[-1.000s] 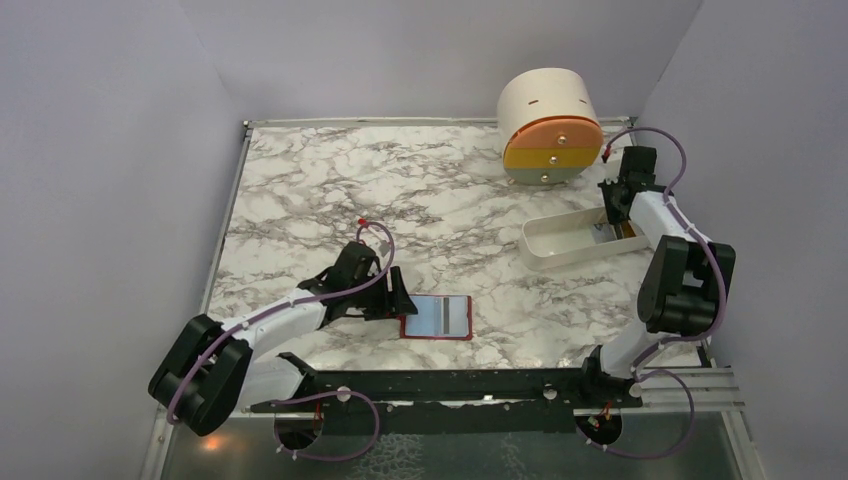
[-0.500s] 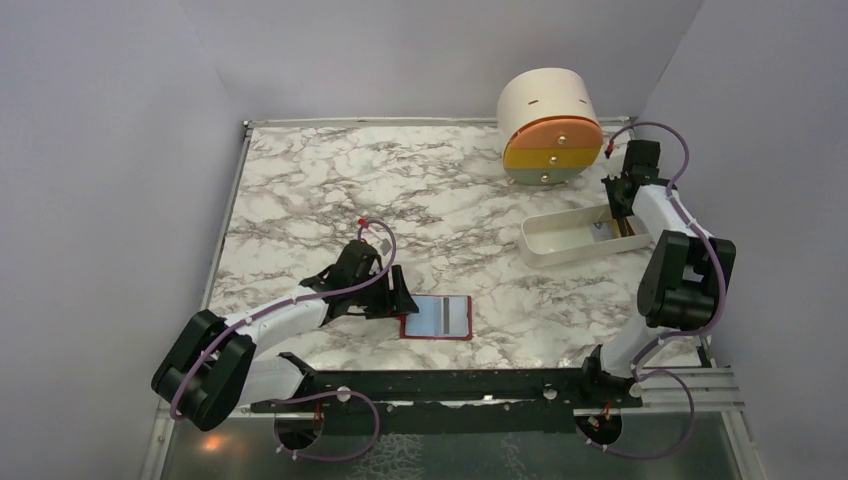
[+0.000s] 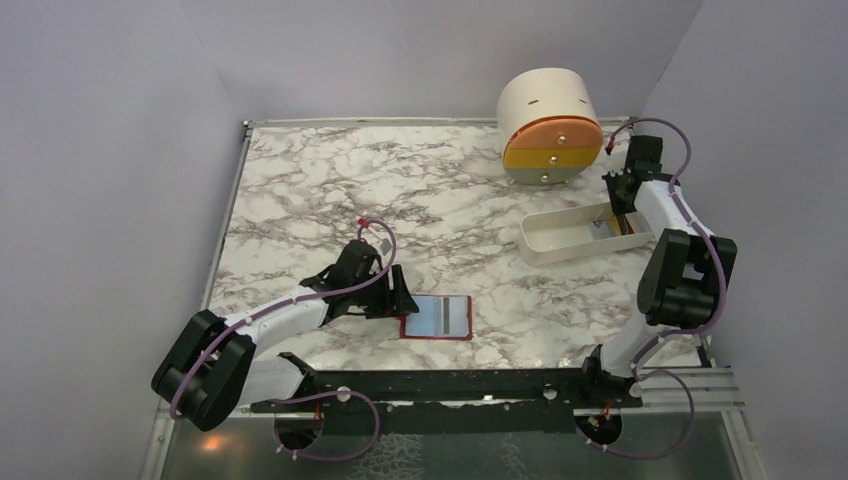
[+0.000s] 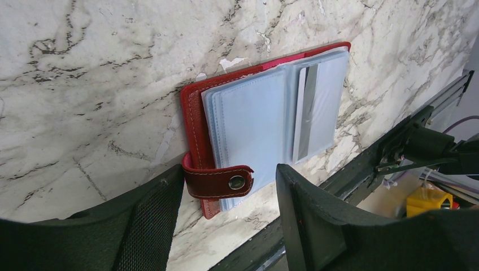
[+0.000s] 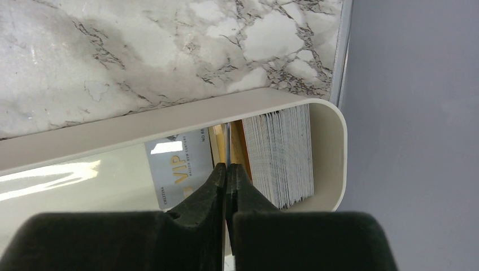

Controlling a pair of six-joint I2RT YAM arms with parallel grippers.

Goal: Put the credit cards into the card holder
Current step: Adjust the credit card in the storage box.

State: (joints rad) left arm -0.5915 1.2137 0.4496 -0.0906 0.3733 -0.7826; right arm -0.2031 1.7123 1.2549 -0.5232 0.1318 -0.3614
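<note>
The red card holder lies open on the marble near the front edge, with clear sleeves facing up. In the left wrist view the holder shows its snap strap. My left gripper is open, with the strap between its fingers. It sits at the holder's left end. My right gripper is shut on a thin credit card seen edge-on over the white tray. A stack of cards stands at the tray's end. A grey VIP card lies flat inside.
The white oblong tray sits at the right, with my right gripper over its far end. A round cream drawer unit stands behind it. A black rail runs along the front edge. Grey walls close in on the sides.
My right wrist has drawn back and up a little over the tray's right end. The left arm and the card holder have stayed in place.
</note>
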